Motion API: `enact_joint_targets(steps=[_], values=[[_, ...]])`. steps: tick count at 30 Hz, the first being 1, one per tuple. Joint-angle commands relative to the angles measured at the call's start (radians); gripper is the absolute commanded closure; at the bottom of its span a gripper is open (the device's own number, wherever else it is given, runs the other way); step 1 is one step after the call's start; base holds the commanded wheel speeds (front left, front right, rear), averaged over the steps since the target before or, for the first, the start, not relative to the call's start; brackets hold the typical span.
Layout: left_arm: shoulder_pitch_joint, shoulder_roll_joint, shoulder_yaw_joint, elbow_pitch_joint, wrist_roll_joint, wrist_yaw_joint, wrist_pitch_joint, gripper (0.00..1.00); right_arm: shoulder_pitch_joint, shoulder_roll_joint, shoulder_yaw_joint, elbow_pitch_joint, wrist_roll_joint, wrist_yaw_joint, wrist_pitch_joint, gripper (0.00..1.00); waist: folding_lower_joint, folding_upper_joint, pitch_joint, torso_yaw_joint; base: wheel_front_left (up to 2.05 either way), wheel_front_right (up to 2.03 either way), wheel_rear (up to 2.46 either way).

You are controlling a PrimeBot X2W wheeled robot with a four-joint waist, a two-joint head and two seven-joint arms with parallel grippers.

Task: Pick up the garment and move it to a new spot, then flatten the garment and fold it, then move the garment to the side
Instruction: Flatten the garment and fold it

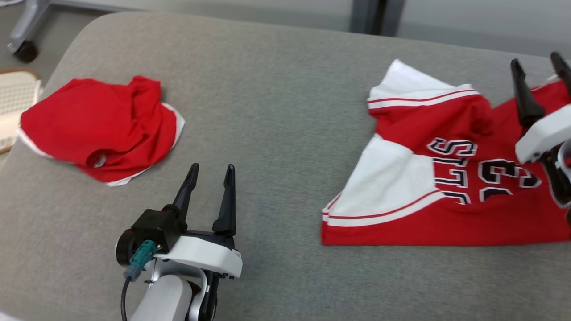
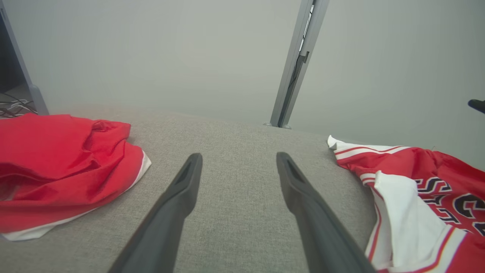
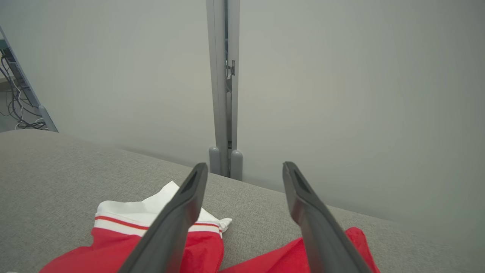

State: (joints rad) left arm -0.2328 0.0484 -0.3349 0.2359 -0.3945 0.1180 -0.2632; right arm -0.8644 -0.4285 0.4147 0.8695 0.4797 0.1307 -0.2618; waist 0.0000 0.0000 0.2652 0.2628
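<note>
Fabric surface [image 1: 276, 80] bears garment [image 1: 401, 227] before pale partition [image 3: 341, 76].

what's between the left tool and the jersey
Nothing but a bare stretch of grey surface lies between the left tool and the jersey. The head view shows it, and the left wrist view agrees.

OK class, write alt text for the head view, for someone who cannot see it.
A red and white jersey lies partly spread on a grey fabric surface at right, the open right gripper over it. A crumpled red garment lies at left, near the open left gripper.
</note>
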Motion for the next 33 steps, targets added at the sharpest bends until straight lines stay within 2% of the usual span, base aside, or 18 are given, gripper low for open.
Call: enact_joint_targets(steps=[1, 9, 16, 21, 26, 33], values=[[-0.001, 0.004, 0.016, 0.003, 0.016, -0.005, -0.001, 0.00, 0.062, 0.012, -0.042, -0.050, -0.021, 0.000, -0.005, 0.00, 0.0000, 0.0000, -0.054, -0.078, 0.00, 0.00, 0.00], [0.021, 0.004, 0.065, 0.023, 0.044, -0.024, -0.001, 0.00, 0.348, 0.103, -0.256, -0.298, -0.117, 0.000, -0.005, 0.00, 0.0000, 0.0000, -0.117, -0.223, 0.00, 0.00, 0.00], [0.038, 0.004, 0.102, 0.038, 0.053, -0.035, -0.001, 0.00, 0.547, 0.204, -0.382, -0.429, -0.187, 0.000, -0.003, 0.00, 0.0000, 0.0000, -0.148, -0.322, 0.00, 0.00, 0.00], [0.038, 0.004, 0.107, 0.053, 0.058, -0.043, -0.001, 0.00, 0.611, 0.250, -0.409, -0.458, -0.209, 0.000, -0.003, 0.00, 0.0000, 0.0000, -0.159, -0.362, 0.00, 0.00, 0.00], [0.028, 0.004, 0.103, 0.074, 0.070, -0.051, -0.001, 0.00, 0.614, 0.264, -0.413, -0.462, -0.217, 0.000, -0.003, 0.00, 0.0000, 0.0000, -0.155, -0.384, 0.00, 0.00, 0.00], [-0.046, 0.004, 0.072, 0.189, 0.121, -0.074, -0.001, 0.00, 0.598, 0.291, -0.399, -0.470, -0.222, 0.000, -0.003, 0.00, 0.0000, 0.0000, -0.119, -0.424, 0.00, 0.00, 0.00]])
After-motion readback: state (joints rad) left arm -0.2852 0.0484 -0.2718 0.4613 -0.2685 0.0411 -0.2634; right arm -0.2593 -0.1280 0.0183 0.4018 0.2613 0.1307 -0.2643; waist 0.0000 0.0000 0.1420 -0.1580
